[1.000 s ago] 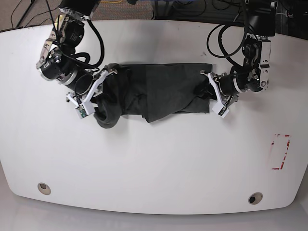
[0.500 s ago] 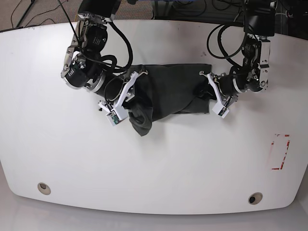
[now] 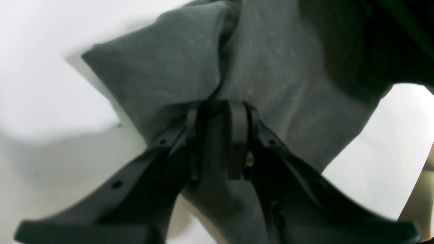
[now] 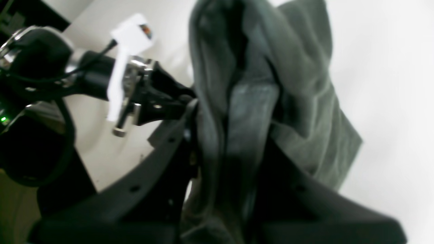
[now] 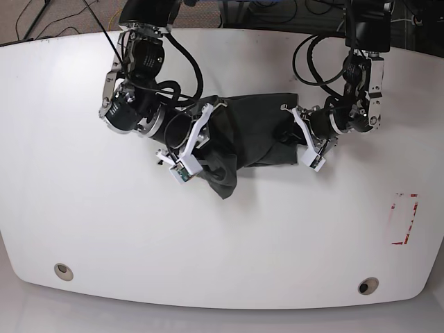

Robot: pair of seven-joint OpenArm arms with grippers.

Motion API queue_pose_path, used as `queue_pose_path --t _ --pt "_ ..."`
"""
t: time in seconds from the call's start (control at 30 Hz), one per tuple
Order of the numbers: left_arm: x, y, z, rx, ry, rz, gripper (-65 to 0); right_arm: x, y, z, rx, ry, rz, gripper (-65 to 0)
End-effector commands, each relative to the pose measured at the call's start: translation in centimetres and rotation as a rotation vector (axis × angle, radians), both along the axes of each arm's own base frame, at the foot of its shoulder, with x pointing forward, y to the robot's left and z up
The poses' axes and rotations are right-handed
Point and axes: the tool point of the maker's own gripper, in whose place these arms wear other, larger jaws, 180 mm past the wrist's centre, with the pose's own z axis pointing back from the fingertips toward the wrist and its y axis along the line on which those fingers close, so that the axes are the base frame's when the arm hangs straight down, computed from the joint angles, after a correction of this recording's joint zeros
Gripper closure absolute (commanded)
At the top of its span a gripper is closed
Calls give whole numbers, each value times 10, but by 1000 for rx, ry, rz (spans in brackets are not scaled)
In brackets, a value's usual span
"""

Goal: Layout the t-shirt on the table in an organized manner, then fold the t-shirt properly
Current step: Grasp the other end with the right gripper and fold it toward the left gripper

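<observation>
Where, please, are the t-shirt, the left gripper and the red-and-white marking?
t-shirt (image 5: 253, 132): base view, flat middle of the cloth.
left gripper (image 3: 217, 139): left wrist view, between the fingertips.
red-and-white marking (image 5: 404, 218): base view, its middle.

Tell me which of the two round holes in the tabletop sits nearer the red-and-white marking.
The hole at the front right of the base view: it lies just below and left of the red-and-white marking. The other hole sits far across the table.

Left gripper (image 3: 217, 135) pinches t-shirt (image 3: 271, 67) fold at centre; bare table (image 3: 40, 67) at nine o'clock.
</observation>
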Motion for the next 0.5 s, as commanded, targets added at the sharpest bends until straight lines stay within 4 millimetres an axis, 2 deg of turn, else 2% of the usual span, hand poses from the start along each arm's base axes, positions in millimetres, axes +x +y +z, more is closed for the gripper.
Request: queue_pose_path --t 0.0,0.3,0.47 --pt "-16 7 -20 102 81 -29 -103 5 5 18 53 -55 4 -16" --pt "-16 3 -20 95 82 -30 -103 5 6 19 55 -58 5 -17" --pt "-21 -7 -22 95 87 -66 -103 5 6 19 55 -58 5 -19"
